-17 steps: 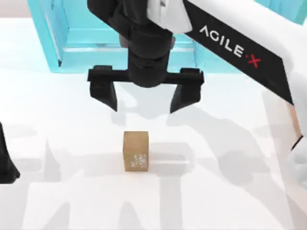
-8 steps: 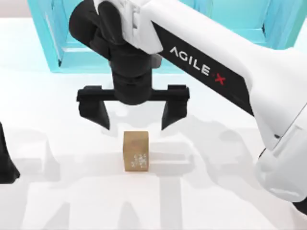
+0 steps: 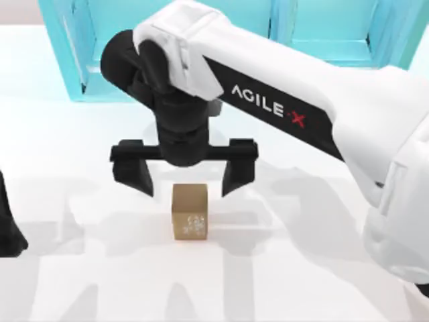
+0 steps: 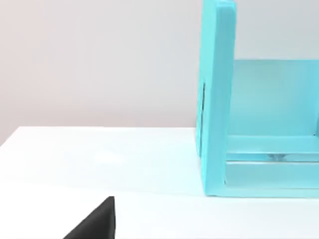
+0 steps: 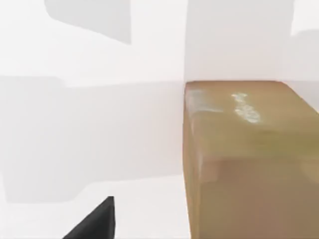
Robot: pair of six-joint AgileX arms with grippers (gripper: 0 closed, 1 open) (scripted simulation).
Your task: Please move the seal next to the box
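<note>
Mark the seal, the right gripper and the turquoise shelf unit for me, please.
seal (image 3: pixel 190 212): top view, middle of the brown block's upper face.
right gripper (image 3: pixel 184 177): top view, midway between its open black fingertips, just behind the seal.
turquoise shelf unit (image 4: pixel 217 99): left wrist view, its upright side wall.

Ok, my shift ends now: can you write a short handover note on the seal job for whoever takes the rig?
Right gripper: open, above the table just behind the seal, fingers spread wider than it, not touching.
Left gripper: parked at the table's left edge.
Seal: upright on the white table, in front of the turquoise shelf unit.
Done: approach only.
Left: grasp the seal, carry it and set it beside the box.
</note>
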